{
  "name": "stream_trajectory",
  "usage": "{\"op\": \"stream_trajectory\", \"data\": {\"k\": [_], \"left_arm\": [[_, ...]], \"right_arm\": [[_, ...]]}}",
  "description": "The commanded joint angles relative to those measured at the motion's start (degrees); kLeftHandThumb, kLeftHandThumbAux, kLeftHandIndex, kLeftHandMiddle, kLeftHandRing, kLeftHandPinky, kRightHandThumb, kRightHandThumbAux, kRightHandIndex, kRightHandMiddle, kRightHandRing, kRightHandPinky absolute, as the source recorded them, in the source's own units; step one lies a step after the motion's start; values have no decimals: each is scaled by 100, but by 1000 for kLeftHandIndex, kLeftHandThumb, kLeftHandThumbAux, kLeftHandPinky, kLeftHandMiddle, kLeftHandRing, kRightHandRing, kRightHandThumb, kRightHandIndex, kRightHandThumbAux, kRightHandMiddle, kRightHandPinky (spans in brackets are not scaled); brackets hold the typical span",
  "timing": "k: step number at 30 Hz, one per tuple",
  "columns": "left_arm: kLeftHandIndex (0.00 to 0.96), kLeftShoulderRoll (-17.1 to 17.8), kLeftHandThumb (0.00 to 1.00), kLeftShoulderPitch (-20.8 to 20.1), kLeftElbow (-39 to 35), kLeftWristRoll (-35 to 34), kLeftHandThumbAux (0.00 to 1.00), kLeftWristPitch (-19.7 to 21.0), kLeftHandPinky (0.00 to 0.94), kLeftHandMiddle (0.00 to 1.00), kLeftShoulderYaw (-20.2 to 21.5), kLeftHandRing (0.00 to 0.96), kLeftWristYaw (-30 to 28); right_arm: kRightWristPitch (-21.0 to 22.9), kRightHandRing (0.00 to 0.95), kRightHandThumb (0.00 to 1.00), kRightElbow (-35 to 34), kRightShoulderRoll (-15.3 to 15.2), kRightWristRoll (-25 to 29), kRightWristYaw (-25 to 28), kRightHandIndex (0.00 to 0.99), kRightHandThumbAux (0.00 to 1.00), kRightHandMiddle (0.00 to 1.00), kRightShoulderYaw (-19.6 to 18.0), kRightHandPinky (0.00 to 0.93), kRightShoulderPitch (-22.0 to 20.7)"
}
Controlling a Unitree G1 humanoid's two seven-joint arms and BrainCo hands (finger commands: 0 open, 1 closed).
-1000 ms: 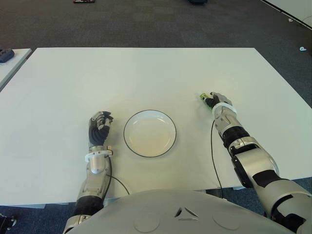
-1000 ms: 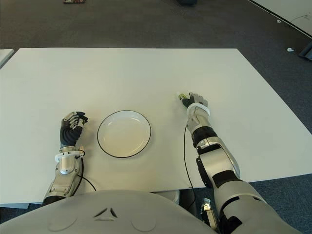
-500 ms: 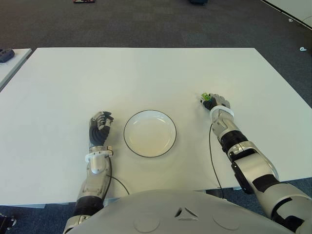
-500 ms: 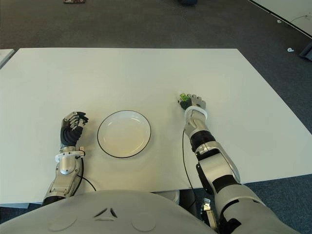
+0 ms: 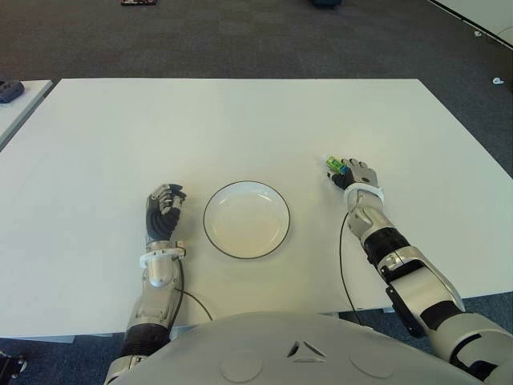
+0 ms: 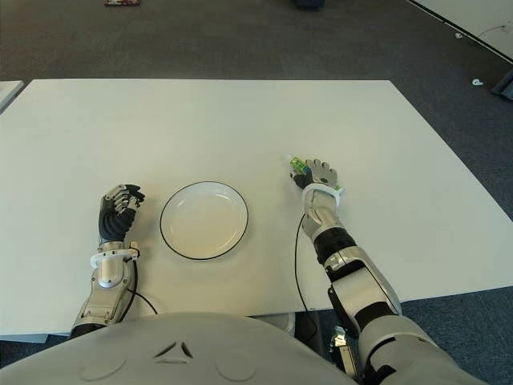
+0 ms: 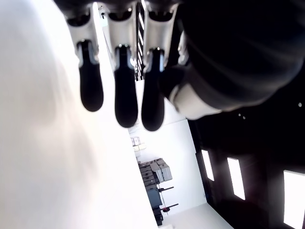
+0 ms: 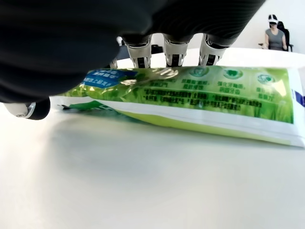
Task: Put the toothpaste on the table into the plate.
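Left robot hand [image 5: 163, 210]: seen left of the plate, fingers curled, nothing held; idle.

Plate [image 5: 246, 219]: white, dark rim, nothing in it, near the middle of the surface [image 5: 240, 128].

Toothpaste [image 8: 200, 95]: green and white tube, right of the plate and well apart from it. In the wrist view it is seen lying flat, or nearly so, on the surface, with the fingers [image 8: 175, 50] draped over its far long edge. In the eye view only its green end [image 5: 332, 164] is seen past the knuckles.

Right robot hand [image 5: 350, 173]: laid over the tube, fingers over it. Whether the tube is clamped or merely covered cannot be told; a lift is not shown.

Handling, judged: light, soft-walled, glossy skin, so likely to be slippery and to buckle if squeezed at mid-body. Hold is best taken across the width near the stiffer shoulder, thumb under, fingers over. Not fragile; a short drop into the plate should be tolerated.
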Motion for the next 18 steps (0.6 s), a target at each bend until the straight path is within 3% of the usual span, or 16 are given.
{"op": "stream_trajectory", "data": {"k": [1,18], "left_arm": [[426,-63,703,179,112,-34,719,201,476,516,-35,508,-85],[426,-86,704,243,-36,-106,720,297,476,510,-14,503,-116]], "right_arm": [[33,0,540,139,73,-37,154,0,142,0,176,0,223],[170,0,568,-30,153,-468,90,0,163,0,669,0,505]]}}
